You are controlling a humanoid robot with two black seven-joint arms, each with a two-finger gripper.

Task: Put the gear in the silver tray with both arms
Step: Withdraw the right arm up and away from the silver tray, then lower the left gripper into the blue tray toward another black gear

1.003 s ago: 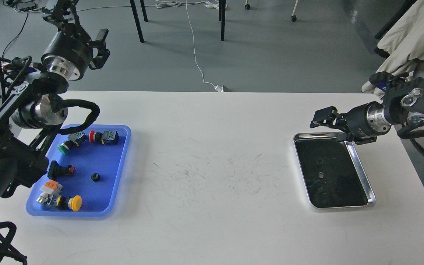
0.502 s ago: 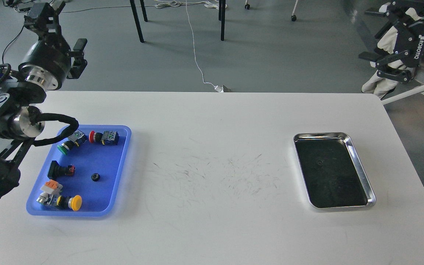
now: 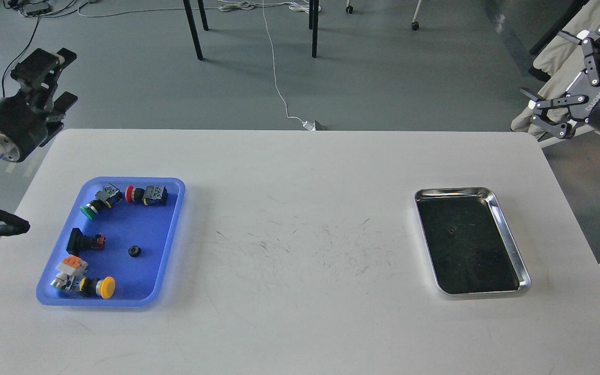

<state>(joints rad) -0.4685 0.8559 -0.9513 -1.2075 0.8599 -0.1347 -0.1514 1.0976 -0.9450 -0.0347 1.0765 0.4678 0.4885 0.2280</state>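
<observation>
The silver tray (image 3: 510, 245) lies on the right side of the white table. A small dark gear-like piece (image 3: 451, 233) rests on its dark bottom. Another small black gear (image 3: 134, 251) lies in the blue tray (image 3: 170, 229) on the left. My left gripper (image 3: 64, 76) is open and empty, off the table's far left corner. My right gripper (image 3: 549, 73) is open and empty, beyond the table's far right corner, well away from the silver tray.
The blue tray also holds several push-button switches with green (image 3: 88, 210), red (image 3: 129, 194) and yellow (image 3: 106, 287) caps. Chair and table legs (image 3: 194, 28) and a white cable (image 3: 279, 88) are on the floor behind. Beige cloth (image 3: 565, 47) hangs at the far right.
My right gripper has left the silver tray's far edge and drawn back up and right, off the table. My left arm has swung left and back, clear of the blue tray.
</observation>
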